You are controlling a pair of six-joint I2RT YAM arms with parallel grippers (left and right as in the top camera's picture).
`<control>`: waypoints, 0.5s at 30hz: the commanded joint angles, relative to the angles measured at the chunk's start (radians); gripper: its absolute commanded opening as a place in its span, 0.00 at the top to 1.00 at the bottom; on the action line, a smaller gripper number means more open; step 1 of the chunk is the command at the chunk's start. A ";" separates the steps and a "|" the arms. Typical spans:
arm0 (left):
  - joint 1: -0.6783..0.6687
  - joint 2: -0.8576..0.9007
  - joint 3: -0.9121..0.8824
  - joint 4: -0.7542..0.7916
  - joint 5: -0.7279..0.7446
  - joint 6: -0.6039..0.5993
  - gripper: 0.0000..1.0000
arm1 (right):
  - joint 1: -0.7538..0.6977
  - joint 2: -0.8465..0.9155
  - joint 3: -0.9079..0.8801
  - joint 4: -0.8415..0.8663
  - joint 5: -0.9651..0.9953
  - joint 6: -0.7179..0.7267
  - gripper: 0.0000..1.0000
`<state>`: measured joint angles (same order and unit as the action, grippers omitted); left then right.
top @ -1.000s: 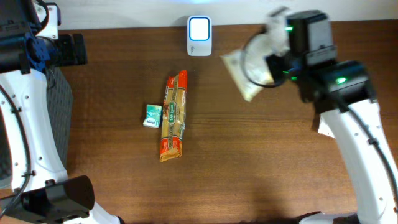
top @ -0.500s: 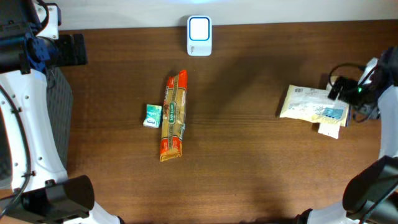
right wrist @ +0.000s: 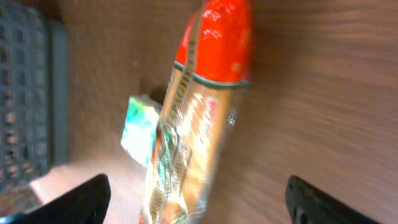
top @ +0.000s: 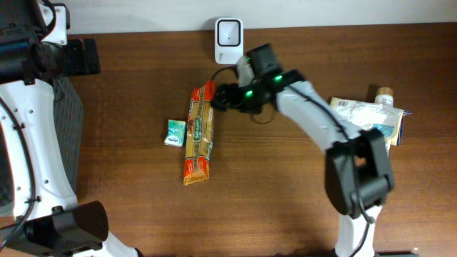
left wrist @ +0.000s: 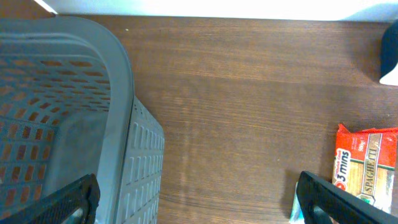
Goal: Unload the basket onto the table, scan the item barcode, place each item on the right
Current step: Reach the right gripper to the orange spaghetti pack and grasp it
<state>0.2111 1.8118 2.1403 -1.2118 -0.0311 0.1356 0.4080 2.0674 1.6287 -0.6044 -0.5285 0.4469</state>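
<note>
A long orange-and-red spaghetti pack (top: 198, 132) lies in the middle of the table, with a small green box (top: 175, 133) at its left side. The white scanner (top: 228, 41) stands at the back edge. My right gripper (top: 223, 96) hovers open over the pack's red far end, touching nothing. In the right wrist view the spaghetti pack (right wrist: 199, 112) and the green box (right wrist: 140, 127) lie between and ahead of the wide-apart fingers of the right gripper (right wrist: 199, 202). My left gripper (top: 80, 57) stays open at the far left; in its wrist view the left gripper (left wrist: 199, 205) holds nothing.
A grey slotted basket (left wrist: 62, 124) sits at the left edge beside the left arm. A pale food bag (top: 360, 120) lies at the right edge, with a small bottle (top: 385, 95) behind it. The spaghetti pack's end (left wrist: 367, 162) shows in the left wrist view.
The right arm carried the pale bag from near the scanner to the right edge, let it go, then swung left over the spaghetti pack. The left arm has not moved.
</note>
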 commanded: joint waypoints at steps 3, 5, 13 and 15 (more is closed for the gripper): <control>0.008 -0.018 0.016 0.002 0.001 0.013 0.01 | 0.124 0.148 -0.002 0.095 0.115 0.120 0.21; 0.008 -0.018 0.016 0.002 0.000 0.013 0.01 | 0.129 0.154 -0.002 0.110 0.116 0.119 0.23; 0.008 -0.018 0.016 0.002 0.001 0.013 0.01 | 0.210 0.227 -0.002 0.173 0.118 0.119 0.41; 0.008 -0.018 0.016 0.002 0.001 0.013 0.01 | 0.216 0.227 -0.002 0.163 0.119 0.119 0.53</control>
<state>0.2111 1.8118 2.1403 -1.2118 -0.0311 0.1356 0.6010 2.2604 1.6287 -0.4271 -0.4152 0.5682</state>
